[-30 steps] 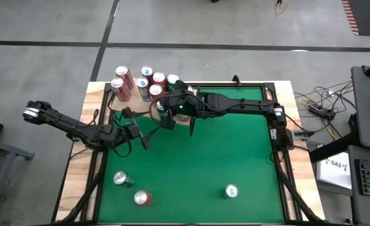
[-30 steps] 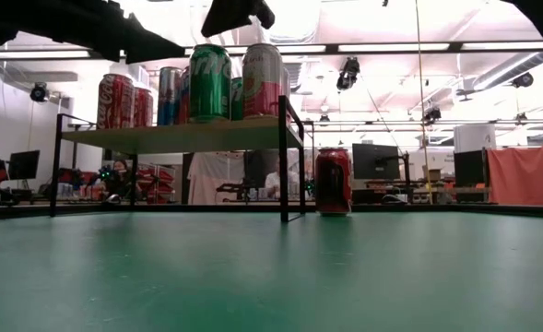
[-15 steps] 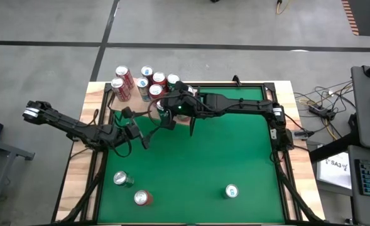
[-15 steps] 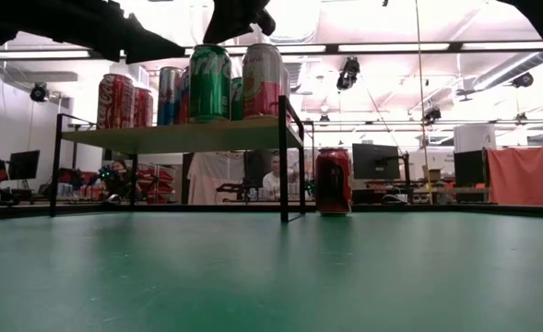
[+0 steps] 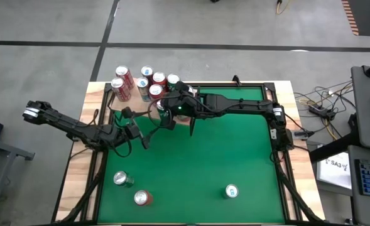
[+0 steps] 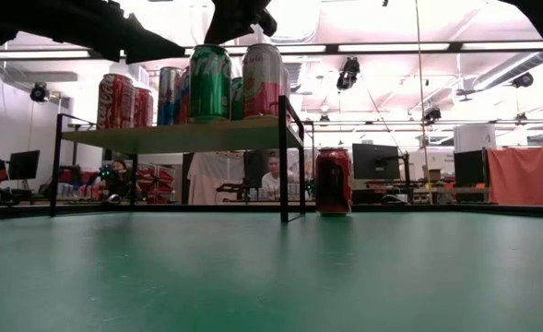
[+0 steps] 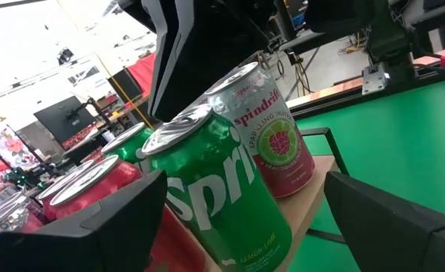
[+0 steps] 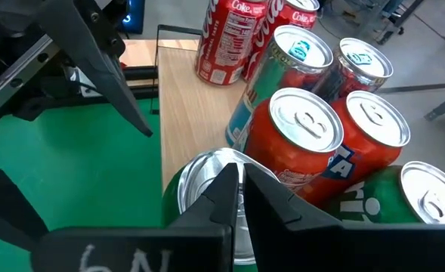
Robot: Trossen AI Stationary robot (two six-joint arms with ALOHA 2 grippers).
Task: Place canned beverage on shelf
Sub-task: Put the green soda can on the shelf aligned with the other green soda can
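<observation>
The shelf (image 6: 179,136) stands raised at the table's far left and carries several upright cans. A green Sprite can (image 7: 222,189) and a pink Spindrift can (image 7: 271,136) stand at its near right end. My right gripper (image 8: 242,198) is shut and hovers just over the silver lid (image 8: 203,185) of a can there, slanting down from the right. My left gripper (image 5: 144,139) is open and level on the near side of the shelf. Its fingers are spread wide facing the Sprite can, apart from it. My right gripper's shut fingertips (image 8: 230,193) hang over the rim of a can's lid from above. I cannot tell whether they touch it. The can stands upright on the shelf board (image 8: 184,98).
A red can (image 6: 333,182) stands on the green table right of the shelf's dark end post (image 6: 283,157). Three more cans (image 5: 120,179) (image 5: 142,198) (image 5: 231,191) sit near the table's near edge. People sit in the room beyond the table.
</observation>
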